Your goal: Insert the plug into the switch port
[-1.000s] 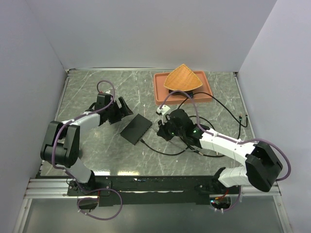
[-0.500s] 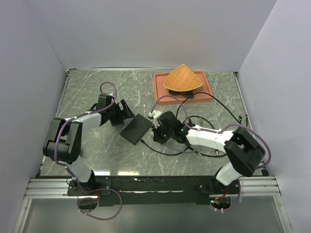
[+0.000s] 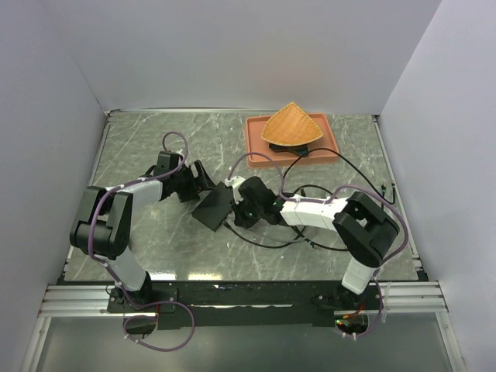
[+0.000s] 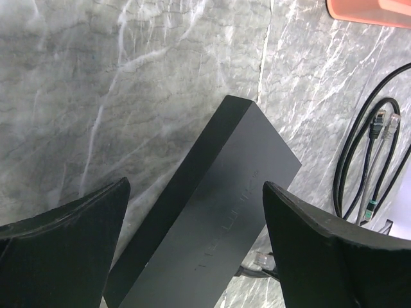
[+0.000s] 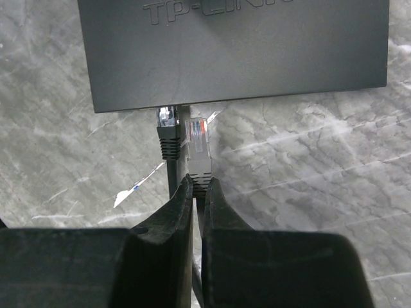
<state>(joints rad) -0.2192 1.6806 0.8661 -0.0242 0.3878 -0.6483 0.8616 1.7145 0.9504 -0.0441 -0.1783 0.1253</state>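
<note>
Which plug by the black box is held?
The clear-tipped plug, pinched in the right tool; the black-booted plug beside it is not gripped.

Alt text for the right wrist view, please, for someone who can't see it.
The right gripper, shut, holds a clear plug by its grey boot, tip pointing at the near edge of the black switch and just short of it. A second plug, black-booted, lies beside it and reaches that edge, on a grey marble table.

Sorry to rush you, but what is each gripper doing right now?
Left gripper: open, straddling the black switch box.
Right gripper: shut on the plug, at its grey boot.
</note>
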